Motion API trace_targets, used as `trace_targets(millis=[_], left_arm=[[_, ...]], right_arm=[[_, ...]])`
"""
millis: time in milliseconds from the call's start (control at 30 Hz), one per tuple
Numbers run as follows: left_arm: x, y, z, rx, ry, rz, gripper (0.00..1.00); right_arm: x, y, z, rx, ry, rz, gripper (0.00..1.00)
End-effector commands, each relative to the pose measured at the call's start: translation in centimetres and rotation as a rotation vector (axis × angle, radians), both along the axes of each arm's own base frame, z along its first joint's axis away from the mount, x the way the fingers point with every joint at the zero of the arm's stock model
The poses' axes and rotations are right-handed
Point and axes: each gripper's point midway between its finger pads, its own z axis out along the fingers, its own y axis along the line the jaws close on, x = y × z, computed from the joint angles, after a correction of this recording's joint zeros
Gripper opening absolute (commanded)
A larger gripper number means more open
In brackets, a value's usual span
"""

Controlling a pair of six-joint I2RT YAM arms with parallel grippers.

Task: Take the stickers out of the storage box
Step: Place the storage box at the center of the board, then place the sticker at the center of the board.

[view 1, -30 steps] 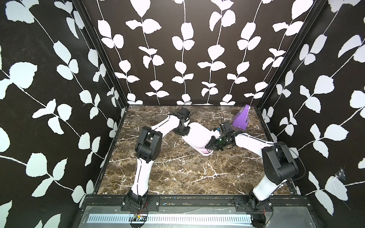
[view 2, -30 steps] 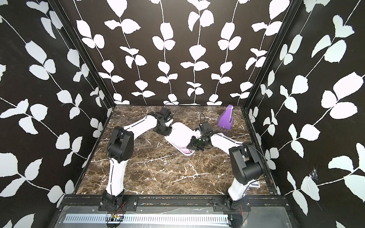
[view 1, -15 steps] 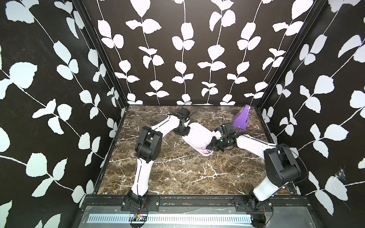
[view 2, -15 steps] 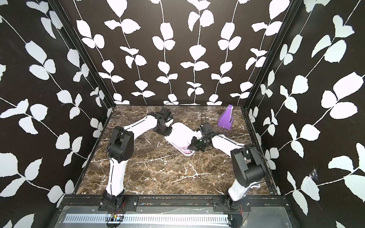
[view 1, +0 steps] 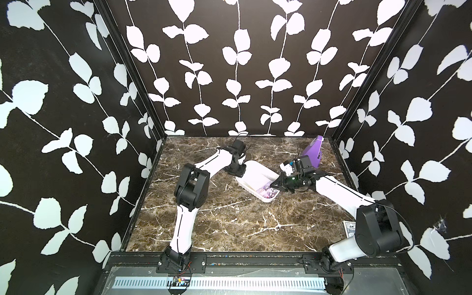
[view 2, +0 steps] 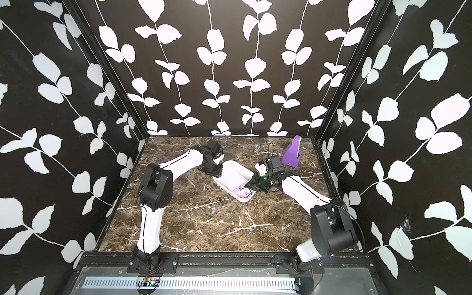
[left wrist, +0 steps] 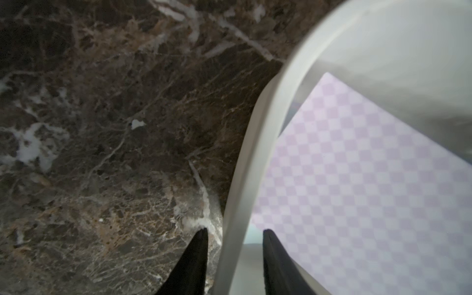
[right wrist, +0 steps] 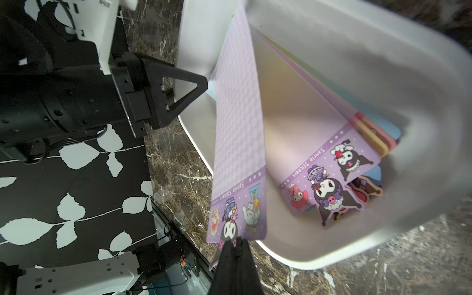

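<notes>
**One sheet pinched, the rest in the tray**

The right gripper (right wrist: 233, 245) is closed tight on the cartoon-printed end of a thin lilac checkered sticker sheet (right wrist: 238, 115). The sheet stands on edge and runs from the jaws back across the shallow white plastic storage box (right wrist: 370, 63). Only the right wrist view shows this grip and the printing. It also shows the other stickers (right wrist: 329, 178) lying fanned inside the box, with pink, yellow and blue edges. In both top views they are just a small lilac patch at the box's near end (view 1: 265, 191).

The left gripper (left wrist: 235, 231) stands partly open astride the box's rim (left wrist: 258, 153). One finger is outside over the brown marble tabletop (left wrist: 102, 127) and the other is inside, neither visibly touching the rim. Only the left wrist view shows this; from above, the wrist covers the tips.

The box (view 1: 258, 173) lies diagonally between the two arms. A purple wedge-shaped object (view 1: 313, 153) stands behind the right gripper, near the back corner. A blue-patterned card box (view 1: 348, 227) peeks out beside the right arm in a top view only.
</notes>
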Motion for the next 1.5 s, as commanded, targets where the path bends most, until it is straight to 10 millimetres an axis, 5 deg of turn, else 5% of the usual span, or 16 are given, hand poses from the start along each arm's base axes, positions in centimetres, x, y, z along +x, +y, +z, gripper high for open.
trace_targets(millis=[0, 233, 367, 500, 967, 1467], left_arm=[[0.1, -0.5, 5.1, -0.067, -0.070, -0.002, 0.40], [-0.2, -1.5, 8.1, -0.147, -0.086, -0.003, 0.41], [-0.3, -2.0, 9.9, -0.215, -0.106, -0.001, 0.54], [0.1, -2.4, 11.2, -0.360, -0.100, 0.035, 0.55], [1.1, 0.4, 15.9, -0.856, -0.075, 0.252, 0.56], [0.8, -0.5, 17.5, -1.127, -0.017, 0.400, 0.58]], right_arm=[[-0.6, -0.3, 0.6, 0.017, -0.004, 0.016, 0.00], [-0.2, -0.6, 3.0, 0.025, -0.049, 0.012, 0.00], [-0.1, -0.7, 4.7, 0.050, -0.079, 0.013, 0.00], [0.1, -0.8, 6.7, 0.076, -0.126, 0.013, 0.00], [0.9, -0.9, 11.5, 0.162, -0.249, -0.014, 0.00], [3.1, -1.1, 15.1, 0.234, -0.374, -0.108, 0.00]])
